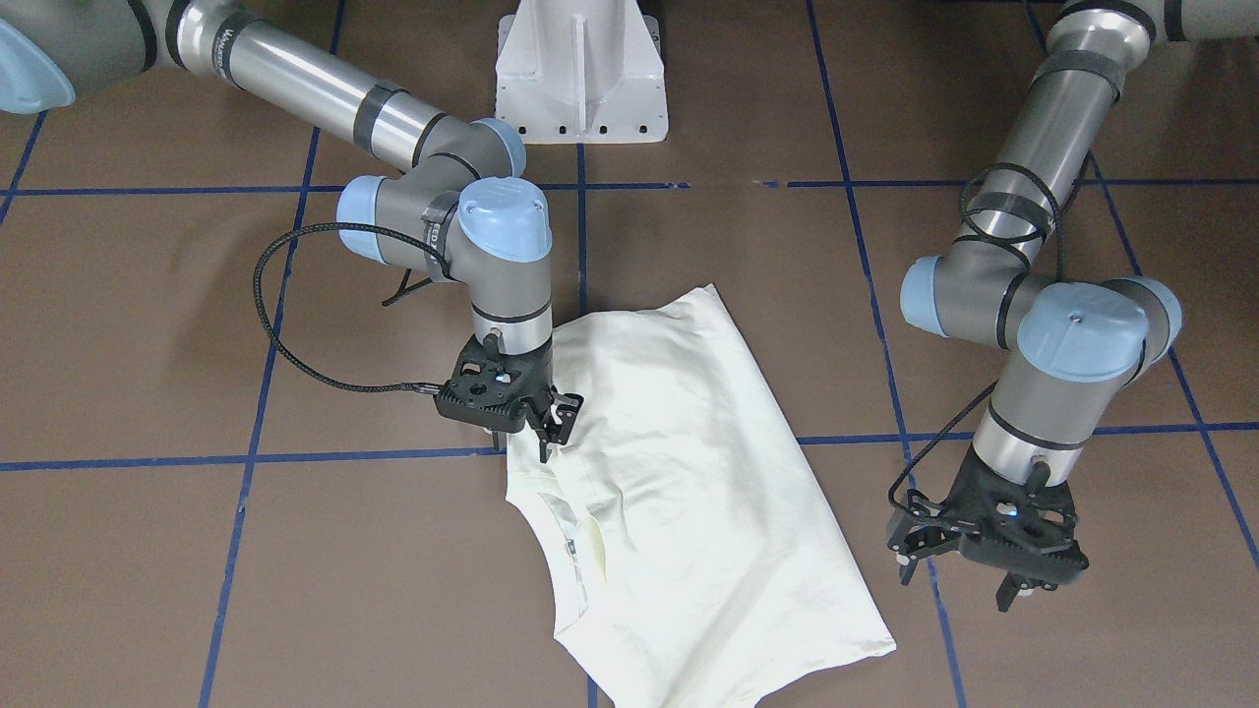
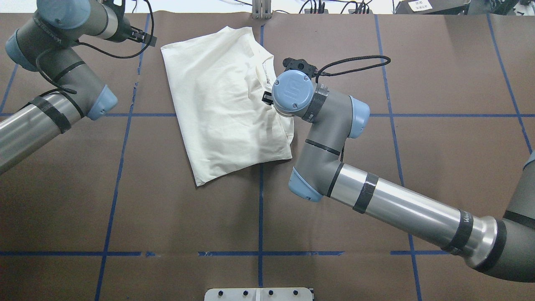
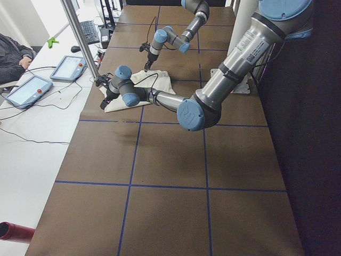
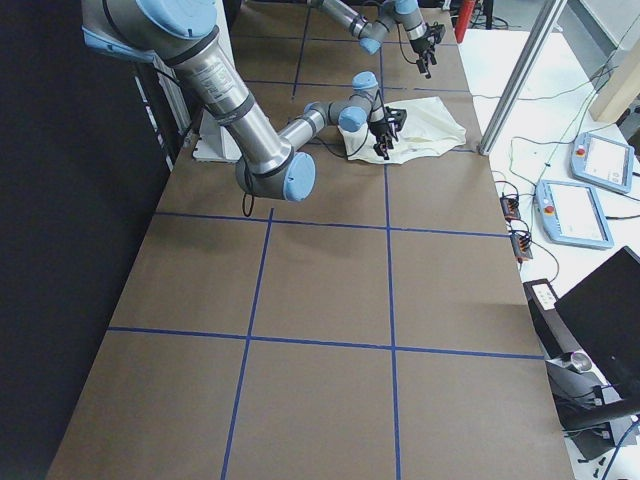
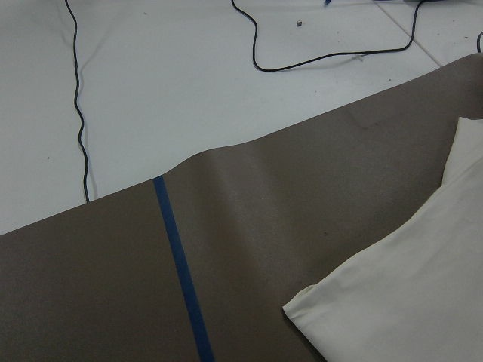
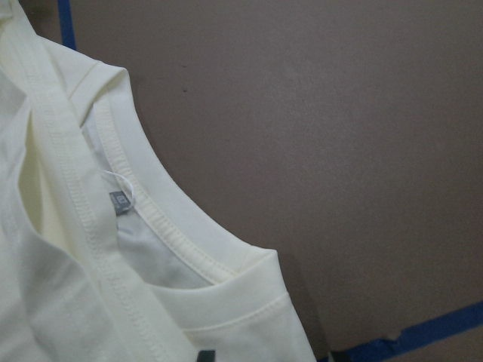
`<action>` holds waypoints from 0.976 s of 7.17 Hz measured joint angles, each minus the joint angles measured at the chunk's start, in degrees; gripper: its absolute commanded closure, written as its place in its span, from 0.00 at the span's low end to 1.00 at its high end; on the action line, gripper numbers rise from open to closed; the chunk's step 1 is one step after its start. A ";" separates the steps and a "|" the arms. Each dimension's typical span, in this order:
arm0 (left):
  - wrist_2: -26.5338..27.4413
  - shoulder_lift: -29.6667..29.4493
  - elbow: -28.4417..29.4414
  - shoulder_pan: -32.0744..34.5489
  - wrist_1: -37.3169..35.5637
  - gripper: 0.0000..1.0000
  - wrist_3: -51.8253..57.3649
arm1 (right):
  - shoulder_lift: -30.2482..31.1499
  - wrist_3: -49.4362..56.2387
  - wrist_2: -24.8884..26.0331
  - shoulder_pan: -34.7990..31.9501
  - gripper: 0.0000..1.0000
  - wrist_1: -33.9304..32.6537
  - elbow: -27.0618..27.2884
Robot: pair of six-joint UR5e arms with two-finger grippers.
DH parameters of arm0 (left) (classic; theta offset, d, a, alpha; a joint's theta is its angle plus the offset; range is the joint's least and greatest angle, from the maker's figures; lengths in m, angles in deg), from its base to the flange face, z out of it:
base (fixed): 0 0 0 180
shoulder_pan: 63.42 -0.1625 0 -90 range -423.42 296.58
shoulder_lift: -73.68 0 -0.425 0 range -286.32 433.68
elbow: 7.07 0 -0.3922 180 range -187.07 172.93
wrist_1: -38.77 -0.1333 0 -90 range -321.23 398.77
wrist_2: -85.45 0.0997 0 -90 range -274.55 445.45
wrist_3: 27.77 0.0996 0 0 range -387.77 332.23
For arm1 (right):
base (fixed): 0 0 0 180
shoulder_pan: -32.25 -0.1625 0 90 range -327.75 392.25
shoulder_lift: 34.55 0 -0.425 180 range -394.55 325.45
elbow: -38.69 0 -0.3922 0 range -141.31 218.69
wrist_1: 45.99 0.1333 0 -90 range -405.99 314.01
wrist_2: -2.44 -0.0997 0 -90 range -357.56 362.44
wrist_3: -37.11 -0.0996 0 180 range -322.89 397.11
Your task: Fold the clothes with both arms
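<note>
Overhead exterior view: a brown desk [image 2: 418,167] crossed by blue tape lines [image 2: 260,209] carries the cream T-shirt [image 2: 217,104]. It lies folded at the far middle of the desk, plain side up, with no print showing. The right arm [image 2: 397,205] reaches in from the right, its wrist over the shirt's right edge. The left arm [image 2: 42,113] bends at the far left, clear of the cloth. In the front-facing view the left gripper [image 1: 959,585] hangs over bare desk, well apart from the shirt, its fingers spread wide and holding nothing. The right gripper [image 1: 551,438] sits just above the shirt by the neckline; whether its fingers pinch cloth cannot be told. The right wrist view shows the ribbed collar [image 6: 151,211] and a small grey label [image 6: 121,202] inside it.
</note>
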State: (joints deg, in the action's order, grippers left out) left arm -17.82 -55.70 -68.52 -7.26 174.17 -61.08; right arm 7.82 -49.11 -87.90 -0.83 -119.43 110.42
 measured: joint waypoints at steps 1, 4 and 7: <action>0.00 0.00 0.01 -0.03 0.00 0.00 0.00 | 0.64 0.20 -0.09 0.19 0.48 -0.48 0.21; 0.00 0.00 0.02 -0.08 0.05 0.00 0.00 | 1.14 -0.11 -0.06 0.66 0.54 -0.66 0.41; 0.00 0.00 0.05 -0.09 0.05 0.00 0.02 | 1.12 -1.04 0.24 1.41 1.00 -0.21 0.50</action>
State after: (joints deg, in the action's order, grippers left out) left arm -17.82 -55.69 -68.48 -7.34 174.21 -61.06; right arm 8.94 -50.15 -87.66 0.58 -119.64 110.92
